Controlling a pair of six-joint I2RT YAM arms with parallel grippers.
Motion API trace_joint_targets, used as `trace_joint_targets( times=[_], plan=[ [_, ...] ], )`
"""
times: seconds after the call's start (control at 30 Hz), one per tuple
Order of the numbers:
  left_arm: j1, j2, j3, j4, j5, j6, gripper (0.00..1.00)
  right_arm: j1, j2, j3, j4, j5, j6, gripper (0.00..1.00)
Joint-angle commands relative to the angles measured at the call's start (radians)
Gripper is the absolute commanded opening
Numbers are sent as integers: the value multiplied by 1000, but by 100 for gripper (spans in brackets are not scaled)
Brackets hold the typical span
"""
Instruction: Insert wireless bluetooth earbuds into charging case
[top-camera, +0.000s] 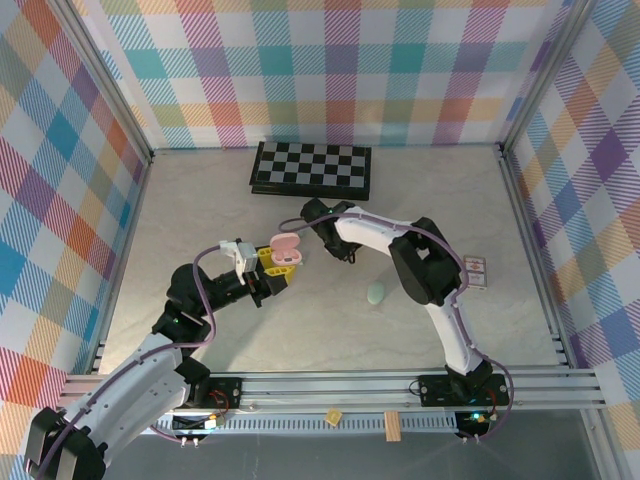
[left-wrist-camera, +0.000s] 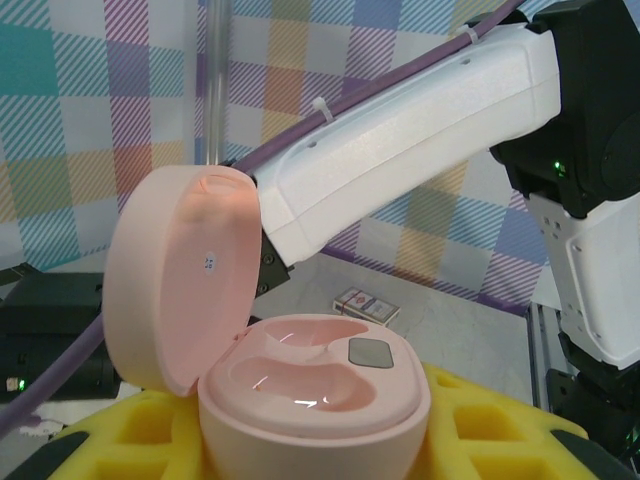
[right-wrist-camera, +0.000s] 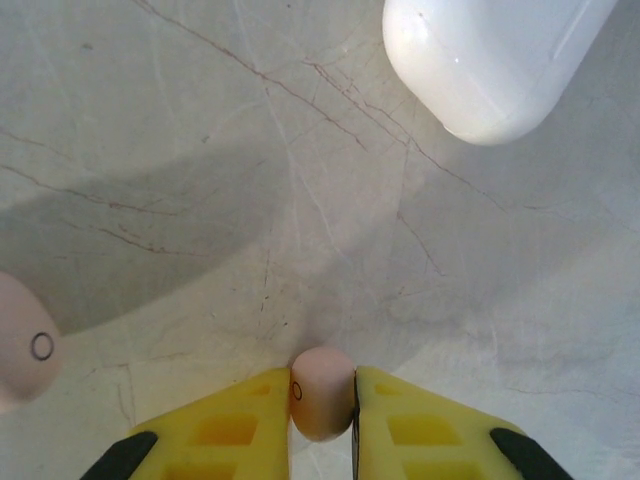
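My left gripper (left-wrist-camera: 310, 445) is shut on the open pink charging case (left-wrist-camera: 315, 385), yellow fingers on both sides and the lid (left-wrist-camera: 180, 270) tipped back to the left. Both sockets are empty. From above, the case (top-camera: 284, 249) sits at table centre in the left gripper (top-camera: 272, 268). My right gripper (right-wrist-camera: 322, 382) points down at the table, its yellow fingers (right-wrist-camera: 240, 425) pressed on both sides of a pink earbud (right-wrist-camera: 322, 395) that rests on the surface. A second pink earbud (right-wrist-camera: 20, 355) lies at the left edge. The right gripper (top-camera: 318, 222) is just right of the case.
A white pebble-shaped case (right-wrist-camera: 490, 60) lies beyond the right gripper. A pale green case (top-camera: 375, 293) sits right of centre. A chessboard (top-camera: 312, 168) lies at the back, and a small card box (top-camera: 476, 271) at the right. The right arm's white link (left-wrist-camera: 400, 150) runs beyond the pink case.
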Motion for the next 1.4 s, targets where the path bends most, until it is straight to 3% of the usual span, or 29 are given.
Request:
trace_joint_targets(
  times=[0.0, 0.3, 0.6, 1.03, 1.37],
  plan=[
    [5, 4, 16, 18, 26, 3, 33, -47, -89, -21, -26, -162, 90, 19],
    [6, 31, 17, 33, 39, 1, 33, -201, -270, -190, 82, -635, 316, 20],
    [4, 88, 19, 75, 54, -3, 33, -352, -392, -375, 263, -994, 487, 21],
    [0, 154, 27, 119, 59, 13, 33, -435, -462, -520, 414, -1197, 694, 20],
    [-39, 236, 40, 157, 5, 68, 32, -435, -583, -540, 377, -1212, 697, 21]
  ],
)
